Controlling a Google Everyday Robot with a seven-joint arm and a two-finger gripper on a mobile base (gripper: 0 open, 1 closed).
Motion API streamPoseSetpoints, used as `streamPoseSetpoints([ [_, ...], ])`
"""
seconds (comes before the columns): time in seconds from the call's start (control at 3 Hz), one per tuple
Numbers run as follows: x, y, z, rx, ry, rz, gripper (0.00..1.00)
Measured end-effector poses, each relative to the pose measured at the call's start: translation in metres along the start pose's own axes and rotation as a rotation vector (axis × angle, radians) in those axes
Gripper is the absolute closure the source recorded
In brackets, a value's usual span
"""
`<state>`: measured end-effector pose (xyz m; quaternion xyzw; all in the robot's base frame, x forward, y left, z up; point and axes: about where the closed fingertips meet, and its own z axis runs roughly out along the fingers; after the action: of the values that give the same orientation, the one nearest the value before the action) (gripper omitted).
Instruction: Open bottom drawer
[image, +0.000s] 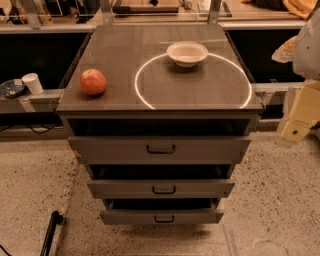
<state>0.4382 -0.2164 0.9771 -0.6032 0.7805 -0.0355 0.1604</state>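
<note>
The gripper (298, 119) is being held at the right edge, beside the desk (125, 50) and well apart from the bottom drawer (130, 217); it is open.

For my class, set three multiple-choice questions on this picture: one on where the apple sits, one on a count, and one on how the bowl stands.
1. Where is the apple on the cabinet top?
A. near the left edge
B. at the back right corner
C. dead centre

2. How many drawer fronts with black handles show?
A. two
B. three
C. five

3. How does the white bowl stand?
A. upside down
B. on its side
C. upright

Answers:
1 A: it lies close to the left edge.
2 B: three fronts are stacked, with the bottom drawer lowest.
3 C: its opening faces up.

The gripper is at the view's right edge, beside the cabinet and away from all the handles.
</note>
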Motion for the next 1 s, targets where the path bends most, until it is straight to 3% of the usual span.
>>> streamPoseSetpoints([
  [0.67, -0.001, -0.001, 0.0, 0.001, -0.015, 0.001, 0.0],
  [1.0, 0.01, 0.008, 0.041, -0.048, -0.116, -0.008, 0.0],
])
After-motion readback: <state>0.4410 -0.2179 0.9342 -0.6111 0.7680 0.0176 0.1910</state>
